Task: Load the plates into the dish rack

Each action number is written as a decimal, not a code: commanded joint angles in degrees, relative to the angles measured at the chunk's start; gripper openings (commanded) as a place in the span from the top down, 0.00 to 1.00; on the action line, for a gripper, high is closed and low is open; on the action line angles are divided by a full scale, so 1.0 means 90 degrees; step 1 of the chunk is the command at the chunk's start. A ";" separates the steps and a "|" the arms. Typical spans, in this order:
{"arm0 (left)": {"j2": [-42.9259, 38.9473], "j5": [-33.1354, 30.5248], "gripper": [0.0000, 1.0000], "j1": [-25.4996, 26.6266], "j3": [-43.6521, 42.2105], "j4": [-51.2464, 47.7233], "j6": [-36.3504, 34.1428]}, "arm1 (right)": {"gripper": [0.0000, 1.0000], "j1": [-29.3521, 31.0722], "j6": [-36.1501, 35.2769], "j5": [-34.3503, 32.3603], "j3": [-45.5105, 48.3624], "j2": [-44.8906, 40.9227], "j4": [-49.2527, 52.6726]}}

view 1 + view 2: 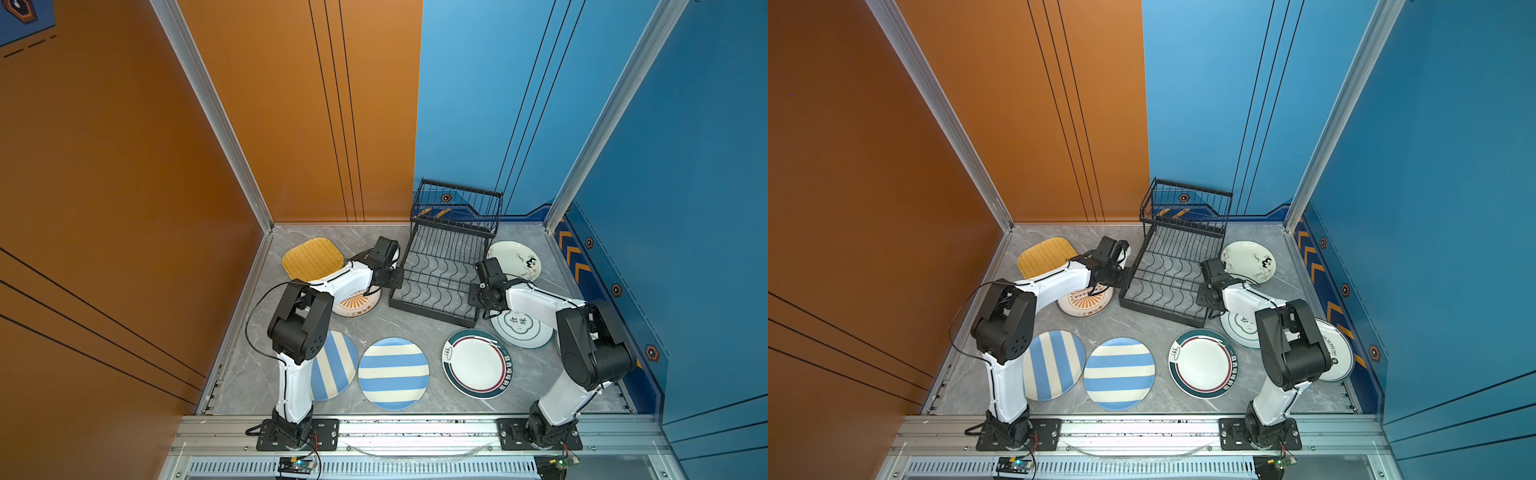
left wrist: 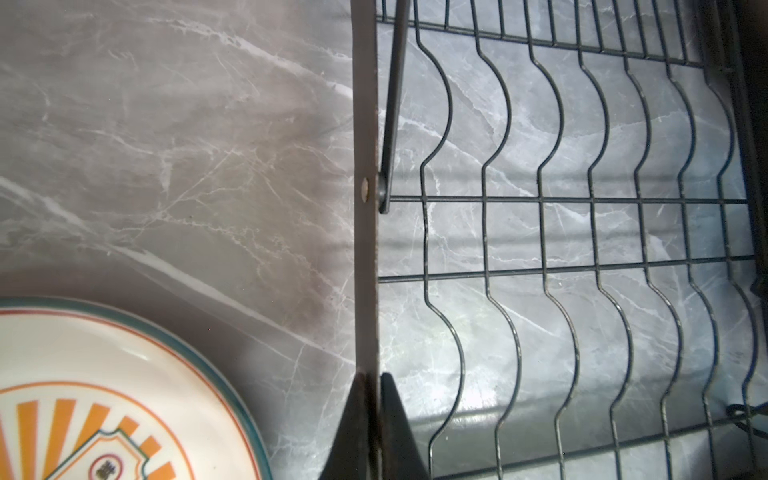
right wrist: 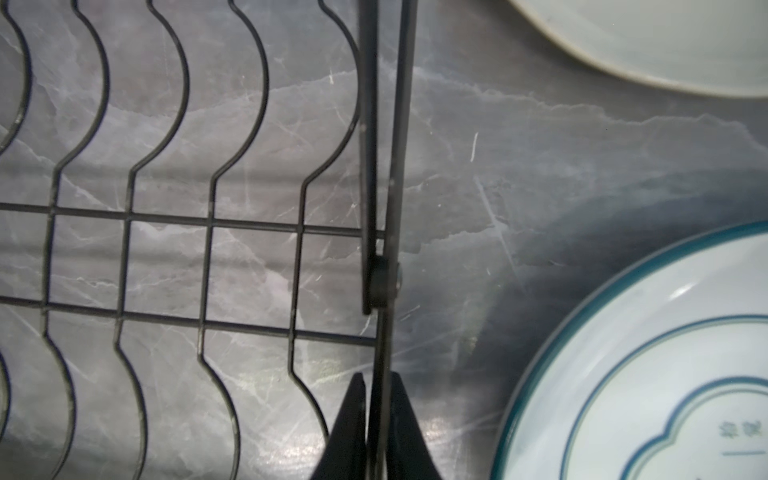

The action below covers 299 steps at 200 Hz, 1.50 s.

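Your left end effector (image 2: 372, 378) and right end effector (image 3: 379, 377) each clamp shut on a flat side bar of the black wire dish rack (image 1: 440, 274) on the marbled worktop (image 1: 415, 332), while their arms half-hide 2 glossy round plates, the sunburst plate (image 1: 357, 306) and the green-rimmed plate (image 1: 519, 332).

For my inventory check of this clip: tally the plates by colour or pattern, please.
Blue-and-cream striped plates: 2
Yellow woven plate: 1
White printed plates: 5
Total: 8 plates, none in the dish rack yet.
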<state>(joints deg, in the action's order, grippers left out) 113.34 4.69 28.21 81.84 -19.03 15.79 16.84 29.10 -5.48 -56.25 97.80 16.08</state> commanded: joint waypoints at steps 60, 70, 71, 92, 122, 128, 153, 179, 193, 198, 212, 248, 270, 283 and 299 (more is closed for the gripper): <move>-0.0414 0.0568 1.00 0.0194 -0.0704 -0.0630 0.0195 | 1.00 0.0178 -0.0437 0.0359 -0.0712 0.0621 0.0072; -0.0444 0.0583 1.00 0.0214 -0.0715 -0.0631 0.0227 | 1.00 0.0184 -0.0512 0.0389 -0.0836 0.0710 0.0114; -0.0444 0.0588 1.00 0.0215 -0.0715 -0.0636 0.0232 | 1.00 0.0187 -0.0520 0.0391 -0.0843 0.0718 0.0121; -0.0475 0.0640 1.00 0.0266 -0.0722 -0.0678 0.0281 | 1.00 0.0199 -0.0719 0.0437 -0.1126 0.0938 0.0218; -0.0487 0.0677 1.00 0.0371 -0.0762 -0.0745 0.0330 | 1.00 0.0197 -0.1064 0.0532 -0.1538 0.1252 0.0397; -0.0494 0.0682 1.00 0.0390 -0.0778 -0.0747 0.0341 | 1.00 0.0186 -0.1147 0.0545 -0.1602 0.1316 0.0447; -0.0530 0.0769 1.00 0.0485 -0.0822 -0.0762 0.0427 | 1.00 0.0165 -0.1488 0.0631 -0.1859 0.1514 0.0627; -0.0575 0.0810 1.00 0.0619 -0.0832 -0.0852 0.0462 | 1.00 0.0125 -0.1696 0.0735 -0.1915 0.1596 0.0747; -0.0600 0.0810 1.00 0.0688 -0.0832 -0.0900 0.0472 | 1.00 0.0085 -0.1763 0.0770 -0.1881 0.1577 0.0801; -0.0614 0.0815 1.00 0.0705 -0.0832 -0.0921 0.0472 | 1.00 0.0068 -0.1777 0.0785 -0.1862 0.1561 0.0808; -0.0635 0.0835 1.00 0.0759 -0.0832 -0.0978 0.0469 | 1.00 0.0010 -0.1812 0.0823 -0.1787 0.1488 0.0823; -0.0698 0.0949 1.00 0.0874 -0.0788 -0.1199 0.0435 | 1.00 -0.0149 -0.1967 0.0994 -0.1634 0.1280 0.0898; -0.0784 0.1052 1.00 0.0955 -0.0806 -0.1369 0.0438 | 1.00 -0.0194 -0.2056 0.1118 -0.1605 0.1225 0.0977; -0.0840 0.1078 1.00 0.1037 -0.0867 -0.1429 0.0452 | 1.00 -0.0193 -0.2081 0.1164 -0.1579 0.1212 0.1016; -0.0915 0.1050 1.00 0.1141 -0.0974 -0.1469 0.0470 | 1.00 -0.0186 -0.2062 0.1166 -0.1491 0.1185 0.1021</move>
<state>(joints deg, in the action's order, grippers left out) 107.37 -3.25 32.01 75.83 -23.66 26.30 14.44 13.85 1.63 -71.66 108.12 25.36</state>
